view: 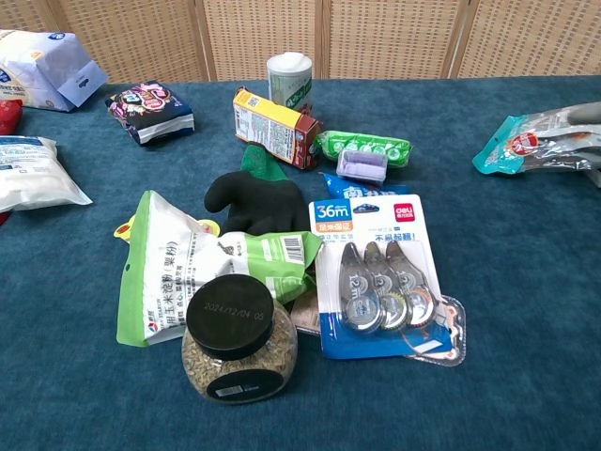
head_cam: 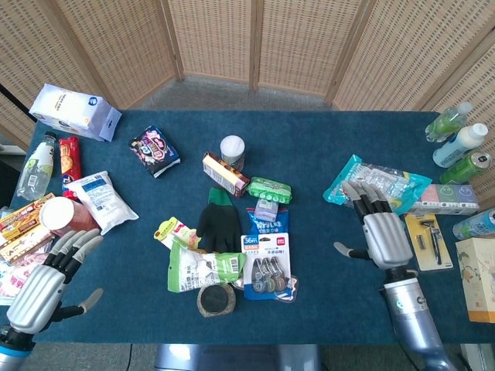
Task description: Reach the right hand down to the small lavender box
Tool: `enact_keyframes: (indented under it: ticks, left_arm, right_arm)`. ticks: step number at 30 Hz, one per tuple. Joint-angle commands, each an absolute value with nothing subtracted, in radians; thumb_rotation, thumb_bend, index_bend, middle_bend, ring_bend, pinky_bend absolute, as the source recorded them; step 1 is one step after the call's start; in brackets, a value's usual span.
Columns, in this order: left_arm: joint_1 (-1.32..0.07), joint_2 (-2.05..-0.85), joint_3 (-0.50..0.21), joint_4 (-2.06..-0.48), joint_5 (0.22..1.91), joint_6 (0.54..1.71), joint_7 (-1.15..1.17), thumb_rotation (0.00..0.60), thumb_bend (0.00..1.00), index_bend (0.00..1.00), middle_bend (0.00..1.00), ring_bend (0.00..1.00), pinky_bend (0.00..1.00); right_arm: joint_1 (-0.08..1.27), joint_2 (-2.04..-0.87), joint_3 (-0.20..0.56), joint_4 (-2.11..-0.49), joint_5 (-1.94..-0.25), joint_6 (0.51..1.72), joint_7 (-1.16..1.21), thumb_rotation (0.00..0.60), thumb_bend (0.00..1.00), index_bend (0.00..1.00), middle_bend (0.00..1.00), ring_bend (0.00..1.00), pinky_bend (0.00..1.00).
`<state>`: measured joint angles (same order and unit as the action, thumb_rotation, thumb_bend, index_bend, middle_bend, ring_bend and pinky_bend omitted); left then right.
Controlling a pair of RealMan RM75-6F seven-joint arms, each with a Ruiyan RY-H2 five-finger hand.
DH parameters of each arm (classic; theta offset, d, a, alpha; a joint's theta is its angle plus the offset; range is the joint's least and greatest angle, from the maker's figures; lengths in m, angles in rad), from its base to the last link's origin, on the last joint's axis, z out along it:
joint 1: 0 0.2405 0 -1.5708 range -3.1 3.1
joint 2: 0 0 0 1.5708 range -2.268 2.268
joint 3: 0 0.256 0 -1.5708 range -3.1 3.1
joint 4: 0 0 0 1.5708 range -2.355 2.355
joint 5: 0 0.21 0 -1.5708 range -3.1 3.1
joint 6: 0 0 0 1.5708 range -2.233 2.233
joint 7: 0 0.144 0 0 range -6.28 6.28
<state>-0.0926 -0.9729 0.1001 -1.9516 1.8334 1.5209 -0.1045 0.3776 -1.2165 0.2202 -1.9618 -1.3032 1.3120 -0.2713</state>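
Observation:
The small lavender box (head_cam: 266, 209) lies in the middle of the blue table, just below a green packet (head_cam: 269, 188); the chest view shows the lavender box (view: 362, 164) too. My right hand (head_cam: 380, 232) hovers well to the right of it, fingers spread and empty, its fingertips near a teal snack bag (head_cam: 371, 184). My left hand (head_cam: 42, 280) is at the front left corner, fingers apart, holding nothing. Only a fingertip of my right hand appears in the chest view, at the right edge.
Below the box lies a correction-tape pack (head_cam: 266, 263). A black glove (head_cam: 217, 222), a green bag (head_cam: 203, 268), a jar (head_cam: 216, 299) and an orange carton (head_cam: 224, 173) crowd the centre. Bottles (head_cam: 461, 144) and boxes stand at the right edge.

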Motion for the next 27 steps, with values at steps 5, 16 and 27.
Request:
enact_keyframes:
  ticks: [5, 16, 27]
  left_arm:
    - [-0.076, -0.973, 0.114, -1.923, 1.837, 1.545, -0.14, 0.6, 0.36, 0.08, 0.08, 0.0, 0.0]
    - [-0.062, -0.975, 0.124, -1.911, 1.84, 1.561, -0.146, 0.6, 0.36, 0.08, 0.08, 0.0, 0.0]
    - [-0.065, -0.985, 0.121, -1.892, 1.832, 1.557, -0.165, 0.6, 0.36, 0.08, 0.08, 0.0, 0.0]
  right_arm:
    - [0.514, -1.305, 0.321, -1.848, -1.167, 1.187, -0.261, 0.6, 0.12, 0.0, 0.0, 0.0, 0.0]
    - [0.673, -1.386, 0.333, -1.667, -0.992, 0.987, -0.348, 0.596, 0.12, 0.0, 0.01, 0.0, 0.02]
    - [0.77, -1.356, 0.261, -1.744, -0.828, 0.902, -0.505, 0.589, 0.13, 0.0, 0.19, 0.07, 0.19]
